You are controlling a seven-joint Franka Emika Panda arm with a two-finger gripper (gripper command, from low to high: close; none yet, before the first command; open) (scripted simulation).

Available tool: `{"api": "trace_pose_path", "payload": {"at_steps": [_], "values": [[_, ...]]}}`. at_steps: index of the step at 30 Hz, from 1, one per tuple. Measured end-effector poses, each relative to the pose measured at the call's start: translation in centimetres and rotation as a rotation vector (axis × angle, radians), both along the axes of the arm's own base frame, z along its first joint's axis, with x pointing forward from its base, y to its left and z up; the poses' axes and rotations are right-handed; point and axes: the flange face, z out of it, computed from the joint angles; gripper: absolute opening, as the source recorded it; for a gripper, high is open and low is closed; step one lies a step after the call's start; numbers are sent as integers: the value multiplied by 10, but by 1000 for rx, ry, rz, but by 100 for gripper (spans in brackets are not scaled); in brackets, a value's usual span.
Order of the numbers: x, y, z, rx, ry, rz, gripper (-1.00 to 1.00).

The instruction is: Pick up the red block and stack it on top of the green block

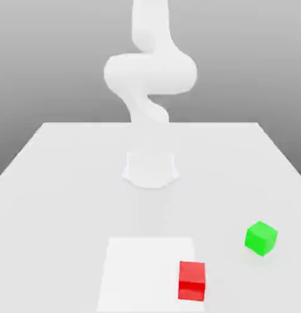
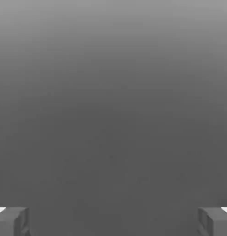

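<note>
The red block (image 1: pixel 191 280) is a small cube resting on the table near the front edge, in the exterior view. Apart from it, further back and toward the exterior view's right, sits the green block (image 1: pixel 260 238). The white arm (image 1: pixel 150 73) rises from its base (image 1: pixel 150 169) at mid-table, and its hand cannot be made out there. In the hand view my gripper (image 2: pixel 113 222) is open, its two fingertips (image 2: pixel 12 221) far apart with nothing between them. That view holds only plain grey, with neither block in it.
A lighter white square patch (image 1: pixel 147 269) lies on the white table (image 1: pixel 67 183) at the front, and the red block stands at its edge on the exterior view's right. The table's far edge runs behind the arm's base.
</note>
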Motion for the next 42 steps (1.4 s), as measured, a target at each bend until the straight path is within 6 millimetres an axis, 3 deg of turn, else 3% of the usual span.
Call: {"api": "trace_pose_path", "payload": {"at_steps": [6,12,17,23,28,29,36,42], "values": [[65,19,-110,-8,184,-34,0],[98,35,-228,-4,361,-58,0],[102,49,-327,9,509,-70,0],[79,68,-439,41,686,-79,0],[73,71,-506,51,721,-84,0],[72,71,-518,51,722,-83,-100],[72,71,-521,51,721,-84,-100],[69,78,-462,61,721,-99,-100]]}}
